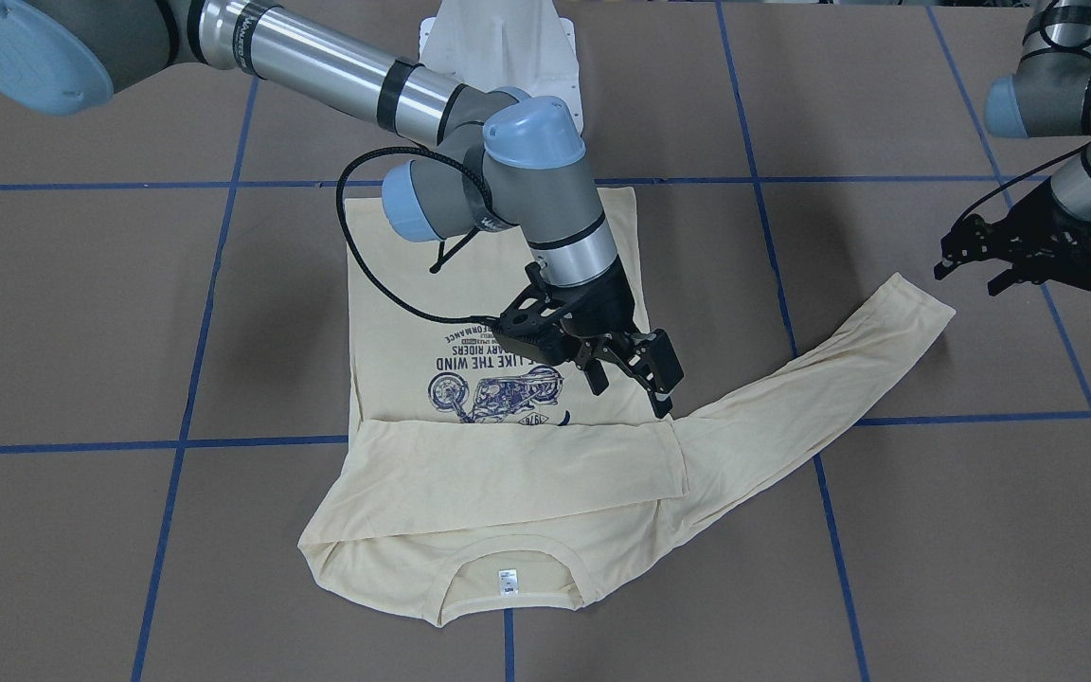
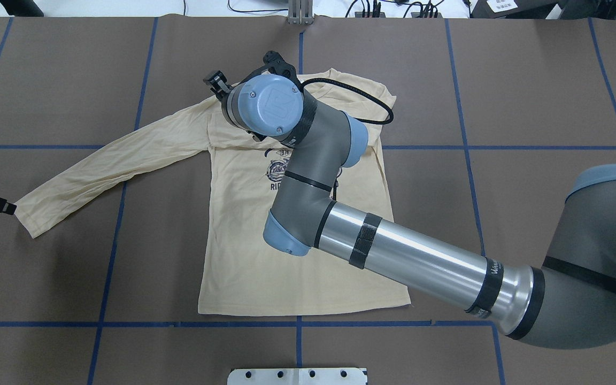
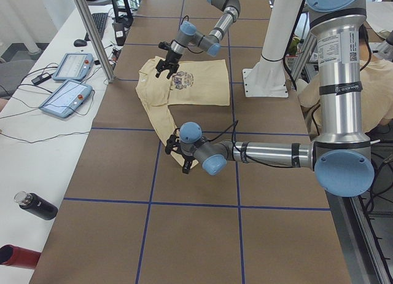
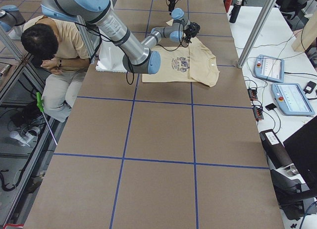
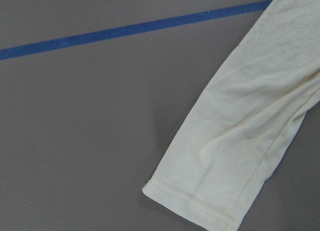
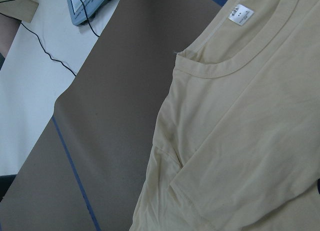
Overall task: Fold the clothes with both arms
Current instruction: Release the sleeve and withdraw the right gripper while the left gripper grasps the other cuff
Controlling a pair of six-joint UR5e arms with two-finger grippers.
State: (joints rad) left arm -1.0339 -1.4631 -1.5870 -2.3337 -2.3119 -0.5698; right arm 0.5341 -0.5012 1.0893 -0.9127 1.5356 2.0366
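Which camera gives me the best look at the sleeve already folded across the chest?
Exterior front-facing: the folded sleeve lies whole and unobstructed across the T-shirt. Overhead, the right arm hides most of it. The right wrist view catches only a part; the side views show it too small.

Bare brown tabletop [image 1: 81, 313] wide on either side of the T-shirt [image 1: 413, 284] and past its collar. Over the chest print, blocked by the right arm [image 1: 337, 66] and its end effector [image 1: 631, 393], fingers spread well above the cloth. Near the cuff of the outstretched sleeve [image 1: 820, 379], taken up by the left end effector [image 1: 967, 279]. At the robot's edge, a white pedestal [image 1: 498, 38]; along the operators' edge, a metal post [image 3: 92, 38] and two tablets [image 3: 75, 66].
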